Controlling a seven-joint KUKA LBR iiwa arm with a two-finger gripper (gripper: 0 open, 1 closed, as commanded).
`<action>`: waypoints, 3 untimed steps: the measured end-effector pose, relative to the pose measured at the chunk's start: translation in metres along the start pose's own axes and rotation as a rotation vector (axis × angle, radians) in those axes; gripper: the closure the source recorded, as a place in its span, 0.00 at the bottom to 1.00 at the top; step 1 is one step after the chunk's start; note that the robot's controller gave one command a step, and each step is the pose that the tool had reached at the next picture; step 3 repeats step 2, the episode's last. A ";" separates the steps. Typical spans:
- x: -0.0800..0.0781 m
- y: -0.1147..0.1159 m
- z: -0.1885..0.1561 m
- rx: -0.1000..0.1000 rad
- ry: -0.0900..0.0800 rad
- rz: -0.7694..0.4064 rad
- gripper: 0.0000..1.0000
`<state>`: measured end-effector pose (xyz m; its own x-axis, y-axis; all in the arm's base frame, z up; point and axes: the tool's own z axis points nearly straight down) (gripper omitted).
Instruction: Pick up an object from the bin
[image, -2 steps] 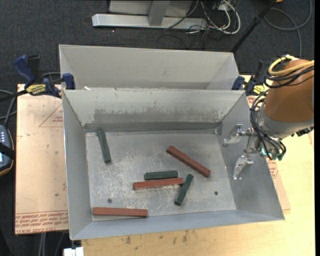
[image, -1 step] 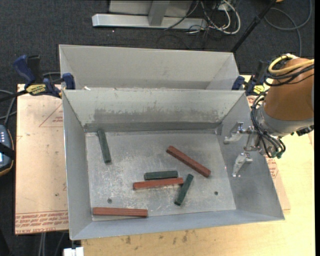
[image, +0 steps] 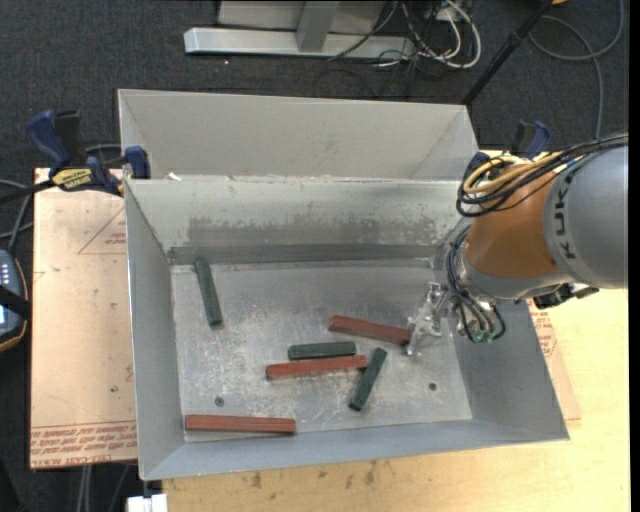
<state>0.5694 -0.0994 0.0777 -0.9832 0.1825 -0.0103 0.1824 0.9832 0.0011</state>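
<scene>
In the grey bin (image: 150, 300), the far green stick (image: 208, 292) lay alone at the left, well apart from the rest. The near red stick (image: 240, 425) lay along the near edge of the floor. Toward the middle, the level green stick (image: 322, 351) lay just beside the middle red stick (image: 315, 368), and the tilted green stick (image: 367, 380) was at their right ends. Further right, the right red stick (image: 368, 328) slanted toward the pincer (image: 422, 330), which hung low at that stick's right end. Whether it touched the stick could not be told, nor whether the pincer was spread or pressed together.

The step in hand looked like the approach, with nothing lifted yet. The right red stick seemed the likeliest thing to be picked. The next move would probably call for setting the pincer squarely across the stick's narrow width, closing on it, and rising clear of the right wall.

The only readable writing was the letters "KU" on the grey casing of the arm (image: 578, 215). The sticks showed no labels.
</scene>
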 end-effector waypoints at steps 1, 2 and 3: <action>0.000 0.000 0.000 0.000 0.000 0.000 1.00; -0.006 0.025 -0.199 0.000 0.002 0.033 1.00; -0.006 0.025 -0.199 0.000 0.002 0.033 1.00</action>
